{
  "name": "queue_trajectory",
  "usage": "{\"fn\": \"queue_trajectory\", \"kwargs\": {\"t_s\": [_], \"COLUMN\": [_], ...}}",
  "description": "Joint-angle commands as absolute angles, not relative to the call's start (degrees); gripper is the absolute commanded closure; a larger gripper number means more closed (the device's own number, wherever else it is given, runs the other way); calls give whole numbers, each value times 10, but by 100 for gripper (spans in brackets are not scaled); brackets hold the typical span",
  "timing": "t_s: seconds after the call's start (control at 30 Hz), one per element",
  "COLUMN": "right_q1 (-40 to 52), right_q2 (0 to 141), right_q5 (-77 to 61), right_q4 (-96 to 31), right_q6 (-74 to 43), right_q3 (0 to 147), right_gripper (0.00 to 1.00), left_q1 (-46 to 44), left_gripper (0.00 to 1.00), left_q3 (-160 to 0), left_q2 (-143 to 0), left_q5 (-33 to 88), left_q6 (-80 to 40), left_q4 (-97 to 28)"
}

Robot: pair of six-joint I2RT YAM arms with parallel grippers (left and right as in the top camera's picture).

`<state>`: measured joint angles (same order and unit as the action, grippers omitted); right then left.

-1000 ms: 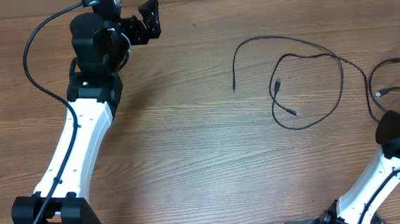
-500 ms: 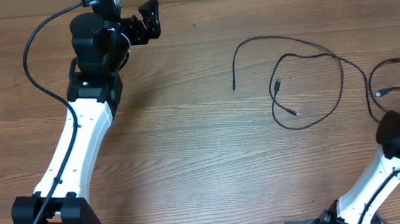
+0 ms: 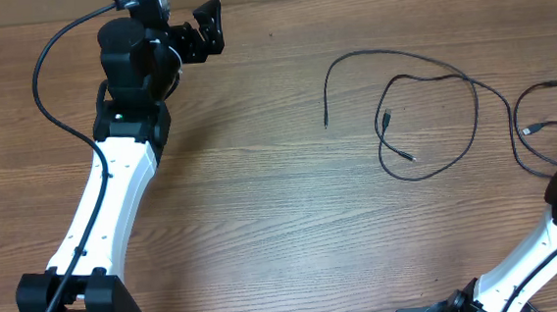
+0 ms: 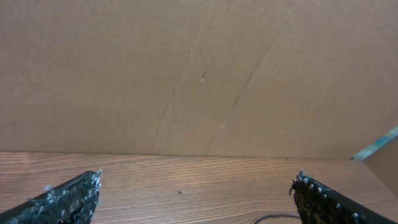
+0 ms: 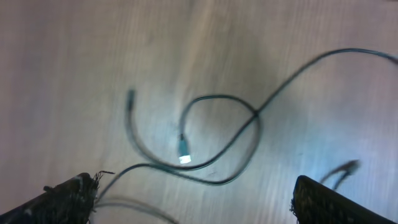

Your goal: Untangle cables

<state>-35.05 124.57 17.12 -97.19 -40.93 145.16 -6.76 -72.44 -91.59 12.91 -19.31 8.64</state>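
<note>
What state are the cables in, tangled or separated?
Partly tangled: the cables lie loose on the table, and one looped cable crosses a longer one.

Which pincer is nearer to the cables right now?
Right. The right pincer hangs open over the cables, which lie spread in its wrist view. The left pincer is open at the far left of the table, facing a cardboard wall.

Soft, even light, sharp overhead; right wrist view blurred, pale glare on the table (image 5: 261, 37)
</note>
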Motion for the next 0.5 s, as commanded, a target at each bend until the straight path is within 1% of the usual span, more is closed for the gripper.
{"fn": "queue_trajectory", "kwargs": {"t_s": [0.0,0.47], "right_q1": [-366,-419], "right_q2": [1238,1238], "right_q5": [218,221], "right_q4": [-971,-971], "right_q6": [-418,-421], "right_q3": [1435,1305], "right_gripper": [0,0], "left_q1": [-71,-71], "left_gripper": [0,0], "left_q3": [-729,-729], "left_q2": [-915,-915], "left_q5": [131,131], "left_q6": [-177,-177], "left_q4": [88,87]}}
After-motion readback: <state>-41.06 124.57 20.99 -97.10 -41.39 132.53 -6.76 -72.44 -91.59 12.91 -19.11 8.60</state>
